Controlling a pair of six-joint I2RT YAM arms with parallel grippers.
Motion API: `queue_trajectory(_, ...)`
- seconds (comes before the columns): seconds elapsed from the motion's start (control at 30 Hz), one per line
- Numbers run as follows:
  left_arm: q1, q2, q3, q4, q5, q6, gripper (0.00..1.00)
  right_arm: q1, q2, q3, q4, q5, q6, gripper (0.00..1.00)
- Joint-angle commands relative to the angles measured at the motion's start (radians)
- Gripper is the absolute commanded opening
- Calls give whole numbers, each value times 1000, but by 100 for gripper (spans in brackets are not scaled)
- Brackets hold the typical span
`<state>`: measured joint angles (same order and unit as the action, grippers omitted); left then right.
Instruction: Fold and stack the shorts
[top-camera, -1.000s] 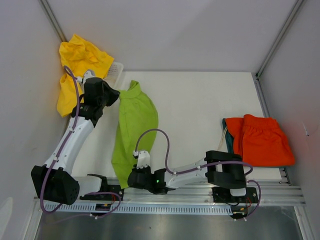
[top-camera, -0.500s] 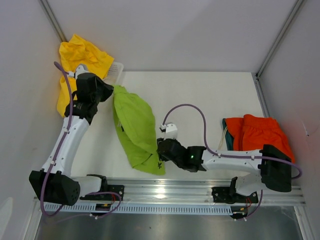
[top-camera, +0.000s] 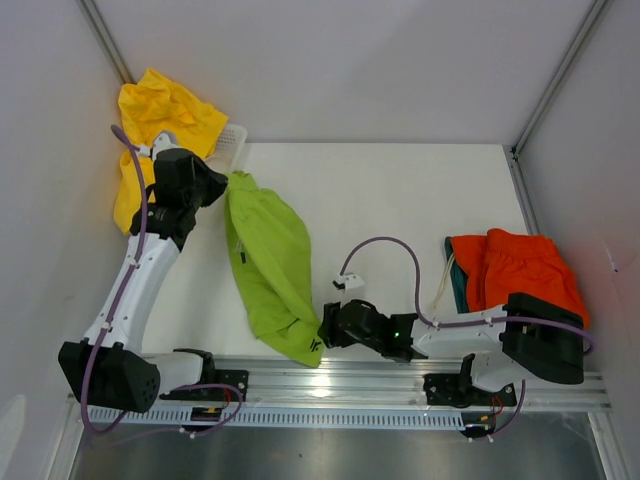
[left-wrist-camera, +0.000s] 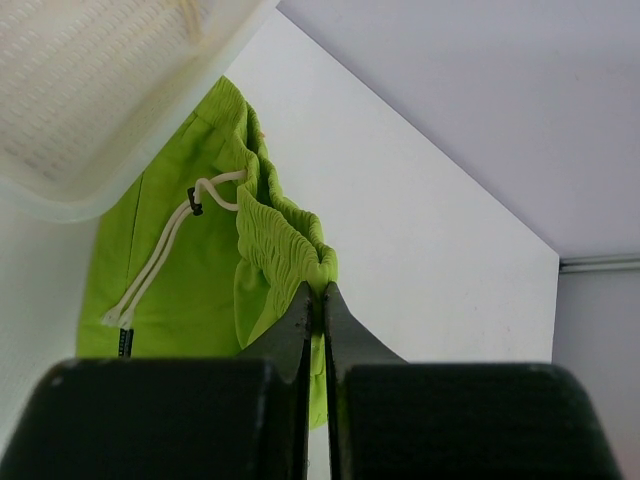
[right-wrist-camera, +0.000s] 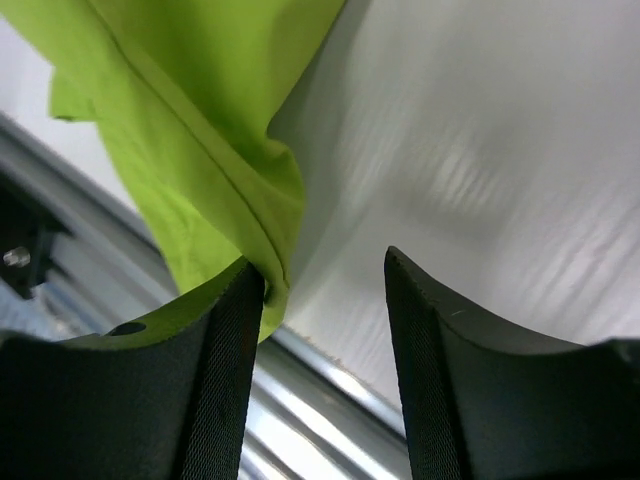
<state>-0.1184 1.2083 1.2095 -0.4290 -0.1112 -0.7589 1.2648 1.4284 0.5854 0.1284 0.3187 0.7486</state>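
the lime shorts (top-camera: 270, 262) are soft matt cloth, smooth over the leg and tightly crinkled along the elastic waist (left-wrist-camera: 280, 225), with a pale braided cord (left-wrist-camera: 160, 255) tipped in something dark, perhaps plastic. the yellow shorts (top-camera: 160, 115) and orange shorts (top-camera: 525, 280) look like the same dull fabric, rumpled. the basket (left-wrist-camera: 90, 90) is white plastic, finely perforated, with a smooth rim. the table (top-camera: 400, 200) is white and smooth, faintly sheened up close. the rail (top-camera: 400, 387) is brushed grey metal. the right gripper (right-wrist-camera: 322, 265) has black pads (right-wrist-camera: 200, 370), grainy and matt.
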Motion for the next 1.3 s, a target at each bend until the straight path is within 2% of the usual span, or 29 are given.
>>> queue_trajectory(0.0, 8, -33, 16, 55, -1, 15, 0, 40, -52, -56, 178, -46, 109, 54)
queue_trajectory(0.3, 8, -36, 10, 58, -8, 10, 0, 174, 49, -42, 289, 11, 233, 53)
queue_trajectory(0.57, 8, -38, 12, 58, -8, 12, 0, 215, 124, 1, 252, 59, 256, 52)
queue_trajectory(0.7, 10, -42, 16, 55, -8, 12, 0, 232, 125, -19, 283, 80, 253, 49)
queue_trajectory(0.9, 10, -41, 24, 53, -7, 9, 0, 242, 136, -21, 298, 105, 218, 37)
queue_trajectory(1.03, 10, -38, 22, 52, -5, 1, 0, 242, 156, -10, 320, 92, 198, 35)
queue_trajectory(1.1, 8, -36, 21, 53, -1, -2, 0, 242, 179, -3, 324, 83, 196, 24)
queue_trajectory(1.17, 10, -35, 22, 53, 1, -8, 0, 239, 194, 17, 320, 79, 195, 3)
queue_trajectory(1.27, 10, -32, 53, 13, -10, -25, 0, 216, 149, 71, 90, 106, 184, 0)
